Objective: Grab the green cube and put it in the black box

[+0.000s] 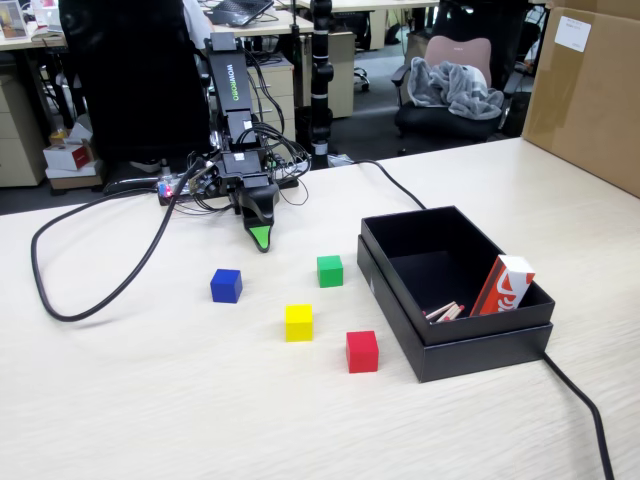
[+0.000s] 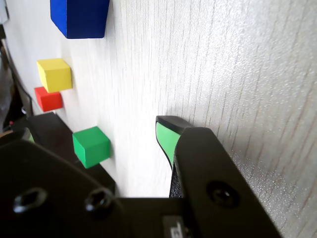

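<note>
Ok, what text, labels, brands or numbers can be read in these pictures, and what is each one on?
"WOWROBO": white letters running up the arm's upper link, as best I can read them.
White lettering on the red packet in the black box: too blurred to read.
White label on the cardboard carton: too small to read.
Wrist view: no text.

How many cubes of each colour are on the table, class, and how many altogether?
Blue cube: 1
Green cube: 1
Yellow cube: 1
Red cube: 1
Total: 4 cubes, all on the table and none in the black box.
</note>
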Action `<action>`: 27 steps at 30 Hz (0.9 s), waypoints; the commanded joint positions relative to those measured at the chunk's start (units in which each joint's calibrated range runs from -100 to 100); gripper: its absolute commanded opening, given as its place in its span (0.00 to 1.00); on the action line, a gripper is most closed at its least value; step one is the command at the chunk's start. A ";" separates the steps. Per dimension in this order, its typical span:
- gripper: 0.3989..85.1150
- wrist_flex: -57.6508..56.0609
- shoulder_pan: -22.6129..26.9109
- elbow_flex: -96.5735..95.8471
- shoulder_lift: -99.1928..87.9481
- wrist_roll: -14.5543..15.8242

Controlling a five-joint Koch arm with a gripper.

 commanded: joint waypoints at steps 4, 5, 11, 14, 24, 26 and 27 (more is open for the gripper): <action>0.57 -2.07 0.00 -0.47 0.20 -0.10; 0.57 -2.07 0.00 -0.47 0.20 -0.10; 0.57 -2.07 0.10 -0.47 0.20 -0.24; 0.56 -2.07 2.10 -0.47 0.20 -2.34; 0.56 -2.16 5.08 -0.02 0.31 -2.05; 0.56 -3.11 5.27 0.80 0.31 -1.27; 0.56 -4.75 5.27 1.97 0.31 -0.68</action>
